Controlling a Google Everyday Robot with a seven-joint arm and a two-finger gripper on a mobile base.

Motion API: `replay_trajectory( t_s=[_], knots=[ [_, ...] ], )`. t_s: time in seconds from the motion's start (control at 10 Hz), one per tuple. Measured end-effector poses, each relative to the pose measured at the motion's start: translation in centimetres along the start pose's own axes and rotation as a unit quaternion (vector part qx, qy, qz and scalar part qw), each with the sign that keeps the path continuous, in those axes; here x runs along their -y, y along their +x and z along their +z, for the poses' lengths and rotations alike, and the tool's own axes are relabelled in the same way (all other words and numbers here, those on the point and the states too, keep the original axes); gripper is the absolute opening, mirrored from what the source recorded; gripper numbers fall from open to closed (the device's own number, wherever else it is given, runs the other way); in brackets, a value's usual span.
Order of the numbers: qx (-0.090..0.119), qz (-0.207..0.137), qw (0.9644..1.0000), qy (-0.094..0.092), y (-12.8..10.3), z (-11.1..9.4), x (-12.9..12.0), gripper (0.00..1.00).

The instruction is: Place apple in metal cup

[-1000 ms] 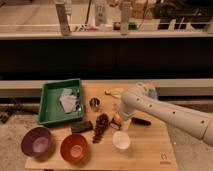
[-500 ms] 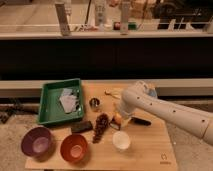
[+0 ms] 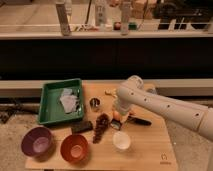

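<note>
Looking down at the wooden counter (image 3: 150, 147), you will find your claw (image 3: 118, 120) lowered just right of the middle, closed and empty. The apple shows as a small orange-yellow spot just below the tips (it is round, so it has no long axis to speak of, and you cannot tell which way its stem faces). The white arm (image 3: 165, 107) reaches in from the right edge.

The metal cup (image 3: 94, 103) stands upright with its mouth up, left of the claw and apart from it, just beside the right wall of the green tray (image 3: 46, 102). That tray fills the far-left corner.

Along the near edge sit a purple bowl (image 3: 36, 141) at the left corner, an orange bowl (image 3: 75, 148) next to it, and a white cup (image 3: 121, 141) in front of the claw. A brown lumpy cluster (image 3: 102, 125) lies between the metal cup and the white cup, and a black stick-like thing (image 3: 141, 120) lies just right of the claw.

Beyond the far edge runs a dark wall topped by a pale ledge (image 3: 165, 34) carrying bottles (image 3: 62, 17).
</note>
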Motion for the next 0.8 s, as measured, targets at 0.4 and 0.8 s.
replay_trajectory(
  t_s=[0.4,0.8],
  knots=[
    [0.029,-0.067,0.9973,0.010,-0.8,-0.8,2.2,0.00],
    [0.033,-0.151,0.9879,0.007,-2.1,-1.0,5.4,0.00]
  ],
)
